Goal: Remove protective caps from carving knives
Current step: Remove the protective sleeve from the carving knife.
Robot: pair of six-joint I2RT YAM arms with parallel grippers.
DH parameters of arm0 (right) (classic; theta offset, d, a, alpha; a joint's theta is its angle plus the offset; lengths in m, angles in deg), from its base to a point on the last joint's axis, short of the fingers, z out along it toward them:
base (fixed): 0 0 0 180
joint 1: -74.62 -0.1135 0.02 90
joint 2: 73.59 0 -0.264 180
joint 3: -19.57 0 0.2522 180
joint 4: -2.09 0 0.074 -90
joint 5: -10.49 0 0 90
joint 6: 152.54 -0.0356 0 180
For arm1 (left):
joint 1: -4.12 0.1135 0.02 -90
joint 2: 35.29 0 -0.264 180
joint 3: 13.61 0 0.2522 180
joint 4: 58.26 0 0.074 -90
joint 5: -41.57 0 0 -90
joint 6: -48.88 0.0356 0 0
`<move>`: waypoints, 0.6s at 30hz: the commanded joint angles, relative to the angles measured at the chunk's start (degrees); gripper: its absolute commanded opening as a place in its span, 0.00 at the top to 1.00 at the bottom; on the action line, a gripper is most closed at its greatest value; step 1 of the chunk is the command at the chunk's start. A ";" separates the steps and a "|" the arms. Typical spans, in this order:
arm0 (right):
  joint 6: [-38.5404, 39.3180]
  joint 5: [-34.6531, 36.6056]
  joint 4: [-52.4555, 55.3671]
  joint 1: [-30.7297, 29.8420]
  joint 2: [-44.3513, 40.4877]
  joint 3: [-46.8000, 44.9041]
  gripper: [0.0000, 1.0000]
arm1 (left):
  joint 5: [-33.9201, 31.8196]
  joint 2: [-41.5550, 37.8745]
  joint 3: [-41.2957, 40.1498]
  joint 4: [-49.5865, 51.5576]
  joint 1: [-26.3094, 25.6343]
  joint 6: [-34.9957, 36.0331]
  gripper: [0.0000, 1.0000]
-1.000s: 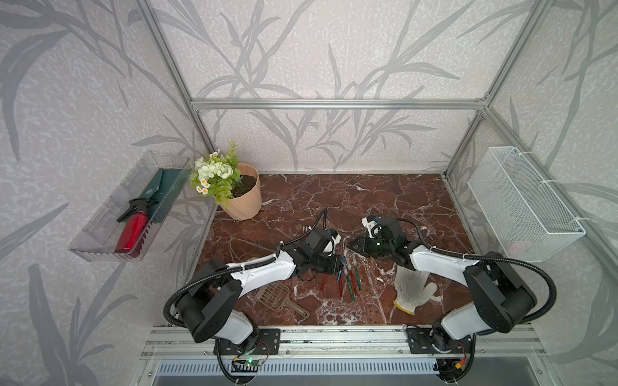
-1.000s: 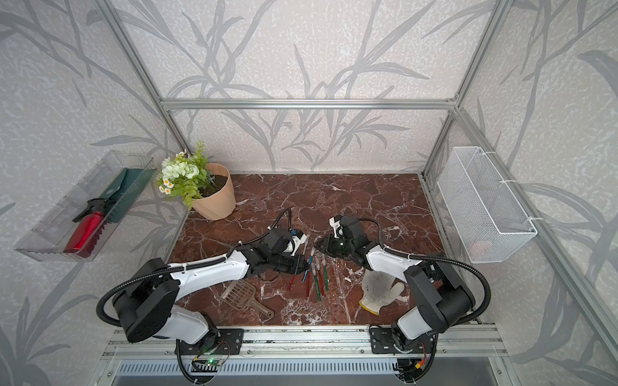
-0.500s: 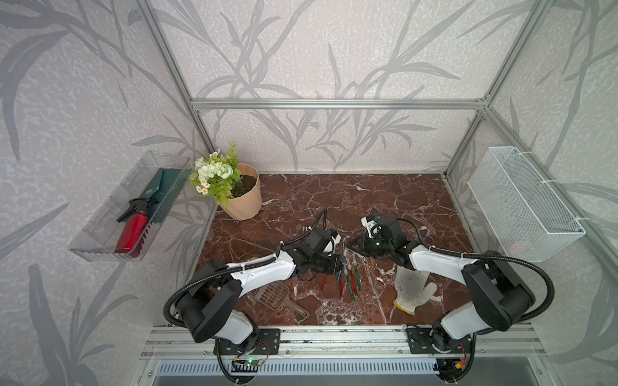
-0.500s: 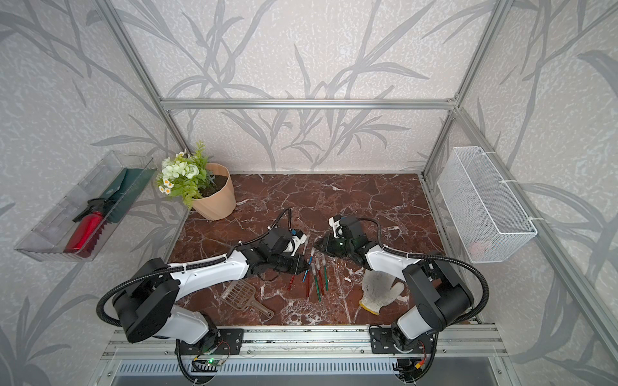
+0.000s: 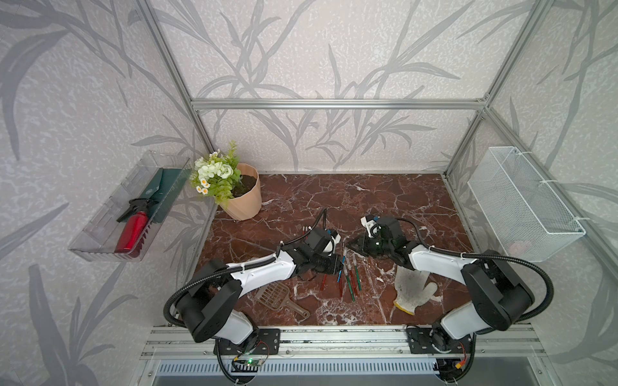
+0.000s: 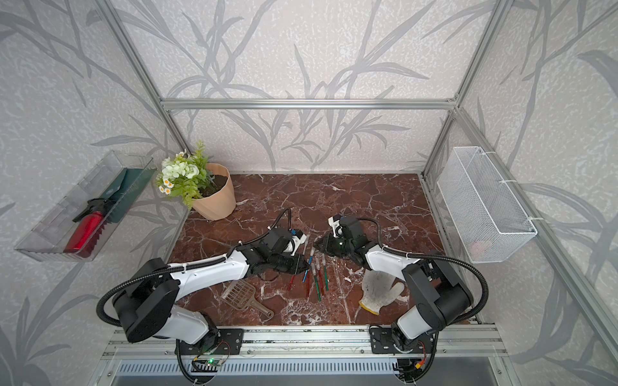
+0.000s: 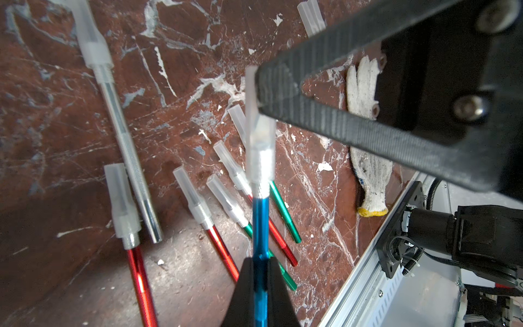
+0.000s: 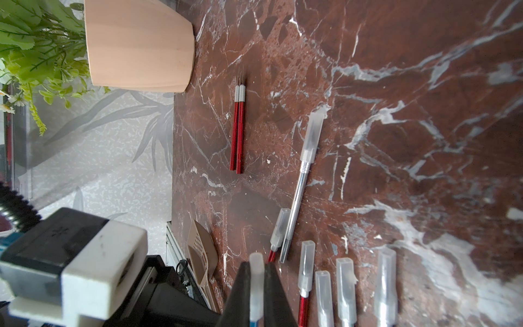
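Counts first. We get nine carving knives: seven capped, two bare.
- Capped: one blue knife (image 7: 261, 226), one long silver knife (image 7: 124, 136), three red and two green.
- The reds and greens lie in a loose fan (image 7: 220, 252) on the marble table (image 5: 368, 200), front-middle, between the two arms. One red lies just beside the silver knife.
- The two bare red knives (image 8: 237, 133) lie side by side, touching. They are farther back toward the flower pot (image 8: 138, 45).

Protective caps: seven seated on knives. There is also loose cap material (image 7: 311, 17) on the marble, one tube or two, we cannot split them.

One each of the rest:
- white glove (image 5: 413, 290)
- brown scoop (image 5: 279, 297)
- wire basket (image 5: 521, 204) on the right wall
- clear tray (image 5: 100, 230) on the left wall, holding a red spray bottle (image 5: 132, 230)

Grippers:
- The left gripper (image 7: 260, 269) is clamped on the blue handle, with its jaws pressed against both sides.
- The right gripper (image 8: 257, 271) has its jaws drawn together on the tip of that knife's cap (image 7: 260, 147).
- The cap is still seated over the collar.
- The blue knife bridges the two grippers and is lifted clear of the marble above the fan.

Against the top views a second back, both arms sit in about the same spot. The fan, glove and scoop are unmoved. The two bare reds are in the same place.
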 commanded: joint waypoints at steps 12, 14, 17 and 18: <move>-0.39 1.93 -1.26 1.70 -1.78 2.44 0.92 | 1.15 -1.45 -0.76 0.53 -0.28 0.27 0.94; 0.02 2.02 -0.67 2.08 -2.02 3.07 0.92 | 1.21 -1.45 -0.73 0.42 -0.31 0.34 0.94; 0.31 2.20 0.01 2.73 -2.24 3.62 0.92 | 1.33 -1.36 -0.52 0.45 -0.38 0.36 0.94; 0.50 2.24 0.24 2.87 -2.27 3.87 0.92 | 1.37 -1.37 -0.45 0.50 -0.35 0.34 0.94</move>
